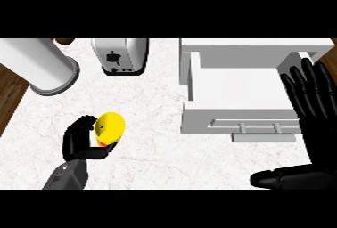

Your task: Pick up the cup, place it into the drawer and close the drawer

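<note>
— Well, what sits nearest the lower edge?
— One grey forearm, cut off there. The left hand (79,144) curls round a yellow cup (110,127), fingers on one side and thumb beneath. The cup lies tilted in that grasp over the marble counter (158,151). Whether it touches the top I cannot tell. A red mark on it is half hidden.
— And the right hand (319,142)?
— Spread flat, fingers up, holding nothing, at the right edge. It covers the drawer's right corner.
— The drawer (204,118) itself?
— Pulled open, its inside plain white, with a bar handle (263,128) on the front. The cup is well to its left, with bare counter between them.
— Farther back?
— A toaster (120,54) and a pale cylinder (43,67), both clipped by the top edge. Dark wood (10,89) shows past the counter's left edge.
</note>
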Tool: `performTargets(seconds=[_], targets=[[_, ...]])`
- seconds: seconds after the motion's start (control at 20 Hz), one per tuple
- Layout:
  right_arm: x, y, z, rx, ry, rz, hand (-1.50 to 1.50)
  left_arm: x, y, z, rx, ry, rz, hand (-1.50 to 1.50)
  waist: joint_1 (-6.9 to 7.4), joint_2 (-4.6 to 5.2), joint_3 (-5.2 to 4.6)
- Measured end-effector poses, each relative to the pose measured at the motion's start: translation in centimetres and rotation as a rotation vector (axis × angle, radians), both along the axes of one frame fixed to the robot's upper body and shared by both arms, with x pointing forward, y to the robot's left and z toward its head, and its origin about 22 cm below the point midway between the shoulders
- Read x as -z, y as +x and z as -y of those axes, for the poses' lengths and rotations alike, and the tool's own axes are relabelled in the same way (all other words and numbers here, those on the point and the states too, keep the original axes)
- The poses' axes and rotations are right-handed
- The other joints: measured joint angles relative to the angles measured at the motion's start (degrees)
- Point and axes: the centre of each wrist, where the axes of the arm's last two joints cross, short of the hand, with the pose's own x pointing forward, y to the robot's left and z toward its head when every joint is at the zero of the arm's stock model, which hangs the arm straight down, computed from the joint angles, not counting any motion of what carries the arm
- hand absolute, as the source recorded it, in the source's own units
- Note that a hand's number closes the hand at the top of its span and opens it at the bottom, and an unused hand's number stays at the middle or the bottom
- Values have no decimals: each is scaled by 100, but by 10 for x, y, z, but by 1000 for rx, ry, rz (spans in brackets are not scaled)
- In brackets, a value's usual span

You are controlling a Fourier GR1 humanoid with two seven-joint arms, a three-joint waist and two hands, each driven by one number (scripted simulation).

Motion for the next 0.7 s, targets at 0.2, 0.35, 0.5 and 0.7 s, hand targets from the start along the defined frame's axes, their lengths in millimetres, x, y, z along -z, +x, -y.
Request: performTargets(seconds=[0.2,0.35,0.5,0.7], targets=[[-3,3,2,4,0,2,-150,-22,18,7,49,-13,77,150,20,-9,3],[-4,2,3,10,-3,-6,-150,-36,21,12,103,5,127,150,35,-17,4],[-1,-1,9,14,-1,-13,-150,-63,28,21,172,14,162,150,51,-27,7],[4,-3,11,16,-4,-22,-150,-104,40,46,242,6,196,150,50,-28,8]])
